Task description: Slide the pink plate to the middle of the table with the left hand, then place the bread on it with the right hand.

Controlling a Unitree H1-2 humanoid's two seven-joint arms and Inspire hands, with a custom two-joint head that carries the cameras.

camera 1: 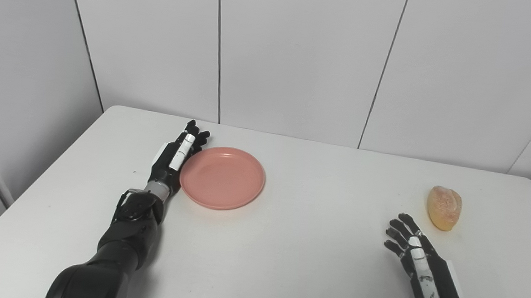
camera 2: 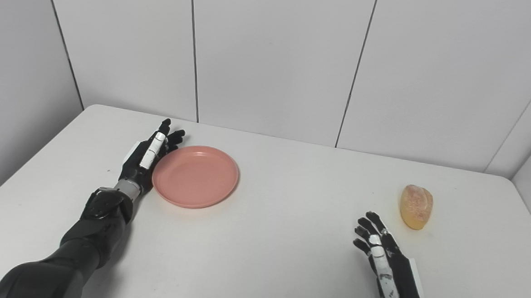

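Against the pink plate's (camera 1: 222,177) left rim, the left hand (camera 1: 177,154) lies flat, fingers apart, gripping nothing. An off-centre push could spin the plate aside. Near the bread (camera 1: 444,207), the right hand (camera 1: 416,257) waits spread and empty.

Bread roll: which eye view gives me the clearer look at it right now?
Left eye view, slightly: the bread appears a touch larger there, whole and unblocked, just beyond the open right hand. The right eye view also shows it whole, only a little smaller.

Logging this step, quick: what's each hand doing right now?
Left hand: open, flat against the plate rim, holding nothing.
Right hand: open, empty, short of the bread.
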